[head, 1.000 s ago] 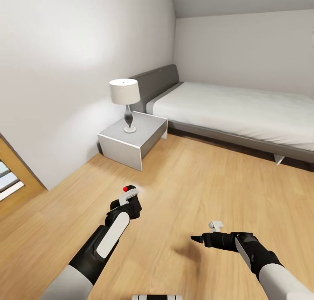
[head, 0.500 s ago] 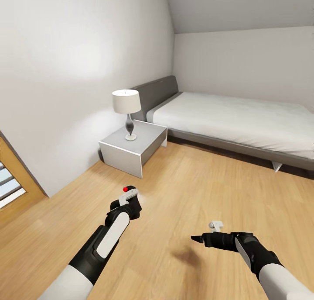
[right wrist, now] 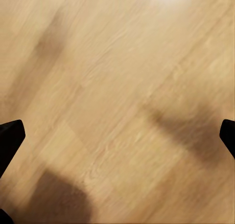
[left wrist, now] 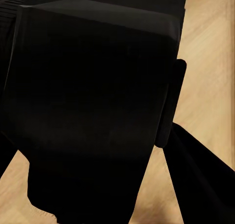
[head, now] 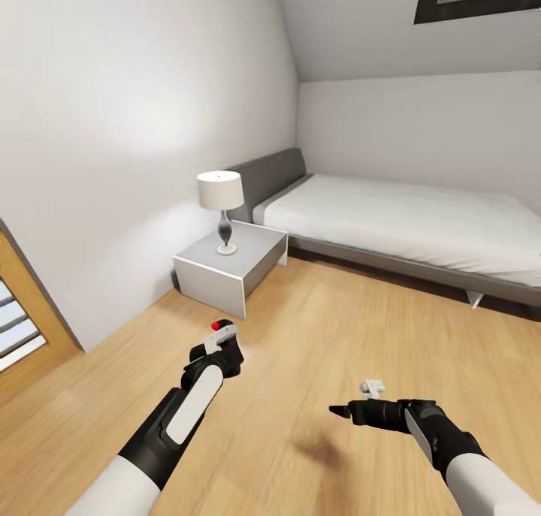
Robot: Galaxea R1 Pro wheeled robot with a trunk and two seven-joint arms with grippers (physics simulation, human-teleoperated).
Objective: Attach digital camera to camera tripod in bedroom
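transit step: digital camera [left wrist: 93, 111] clamped in left gripper [head: 220, 341]; right gripper [head: 340, 409] spread, empty. next: locate camera tripod in bedroom.

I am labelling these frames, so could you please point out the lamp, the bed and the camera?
Lamp [head: 220, 190]: head view, on its white shade.
Bed [head: 421, 219]: head view, on the mattress top.
Camera [left wrist: 93, 97]: left wrist view, on its black body between the fingers.
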